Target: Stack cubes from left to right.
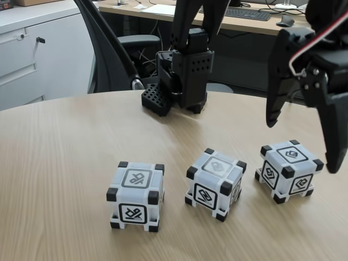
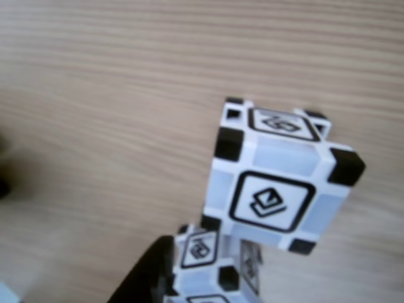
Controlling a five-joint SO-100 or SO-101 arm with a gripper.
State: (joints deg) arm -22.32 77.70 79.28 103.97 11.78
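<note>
Three white-grey cubes with black corners stand in a row on the wooden table (image 1: 65, 141): the left cube (image 1: 135, 195), the middle cube (image 1: 215, 182) and the right cube (image 1: 289, 170), all apart from one another. My black gripper (image 1: 303, 147) hangs open just above the right cube, one finger on either side, holding nothing. In the other view the right cube (image 2: 278, 189) looks large from above, a second cube (image 2: 205, 262) peeks in at the bottom edge, and a dark finger (image 2: 142, 278) shows beside it.
The black arm base (image 1: 187, 70) and a perforated black block (image 1: 156, 99) stand at the table's far edge. Behind are an office chair (image 1: 111, 49), a white cabinet (image 1: 27, 60) and a desk with a keyboard (image 1: 239, 12).
</note>
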